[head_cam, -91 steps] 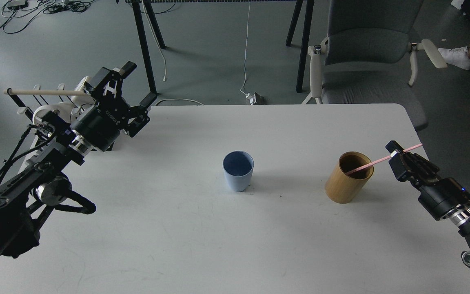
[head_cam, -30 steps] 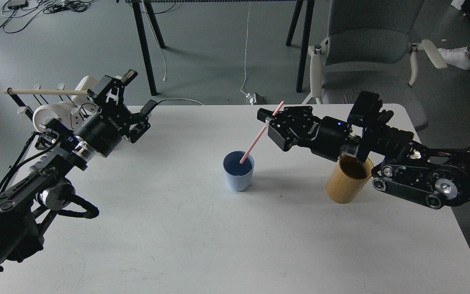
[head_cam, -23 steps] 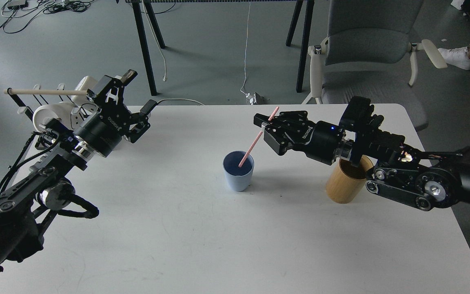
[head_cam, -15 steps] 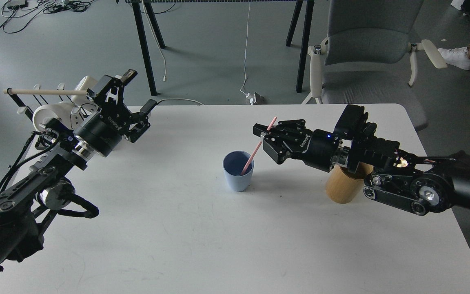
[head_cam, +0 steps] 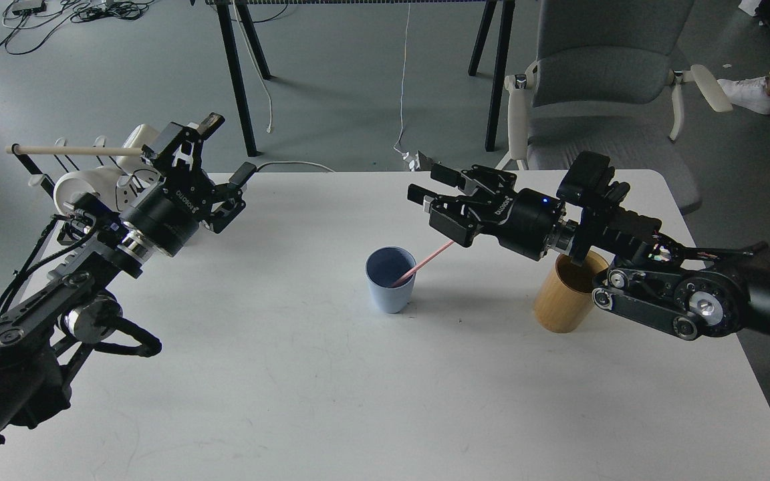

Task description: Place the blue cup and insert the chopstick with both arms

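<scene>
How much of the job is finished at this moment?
Done: the blue cup stands upright on the table, and the pink chopstick leans inside it. In hand: nothing; the right claw is open above the stick, the left claw open too. Left: withdrawing the arms.

On the table [head_cam: 291,374], the cup [head_cam: 390,279] stands near the middle. A chopstick [head_cam: 424,259] sits with its lower end in the cup, leaning over the rim to the right. The bamboo holder [head_cam: 565,297] stands well to the right of the cup. The right gripper [head_cam: 433,184] hangs above and right of the cup, jaws spread, its arm passing over the holder. The left gripper [head_cam: 224,148] is at the table's far left corner, jaws apart, with a dowel rack [head_cam: 77,160] just left of it. A chair [head_cam: 599,87] stands behind the table's far right edge.
</scene>
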Robot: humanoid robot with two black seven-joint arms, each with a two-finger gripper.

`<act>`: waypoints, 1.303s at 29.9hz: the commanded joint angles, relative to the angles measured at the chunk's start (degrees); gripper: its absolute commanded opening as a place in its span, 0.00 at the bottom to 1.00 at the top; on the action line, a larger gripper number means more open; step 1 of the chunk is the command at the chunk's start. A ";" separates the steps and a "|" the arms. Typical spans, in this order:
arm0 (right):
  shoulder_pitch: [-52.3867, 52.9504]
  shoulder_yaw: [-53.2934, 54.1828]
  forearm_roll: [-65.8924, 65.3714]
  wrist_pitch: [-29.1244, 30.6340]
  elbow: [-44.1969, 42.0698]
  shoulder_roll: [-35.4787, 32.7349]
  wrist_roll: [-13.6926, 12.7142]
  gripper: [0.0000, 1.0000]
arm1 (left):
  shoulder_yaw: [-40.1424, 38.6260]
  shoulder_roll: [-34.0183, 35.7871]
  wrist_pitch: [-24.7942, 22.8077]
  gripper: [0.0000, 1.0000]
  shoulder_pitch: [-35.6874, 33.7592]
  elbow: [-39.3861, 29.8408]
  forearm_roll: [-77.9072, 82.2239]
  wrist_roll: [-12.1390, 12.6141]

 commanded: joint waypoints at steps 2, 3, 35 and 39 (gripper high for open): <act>0.00 7.19 10.24 0.00 3.28 -2.05 0.00 0.80 | -0.08 0.09 0.00 0.94 0.00 0.00 0.00 0.00; 0.00 8.77 14.19 0.00 3.81 -2.58 0.00 0.80 | -0.26 0.18 0.00 0.94 0.00 0.00 0.00 0.00; -23.81 36.81 79.09 52.08 19.46 -10.93 0.00 0.99 | -2.46 3.70 0.00 0.94 -3.61 0.00 -13.26 0.00; -26.10 40.24 79.09 52.08 19.46 -10.58 0.00 0.99 | -2.46 4.22 0.00 0.94 -4.84 0.00 -14.23 0.00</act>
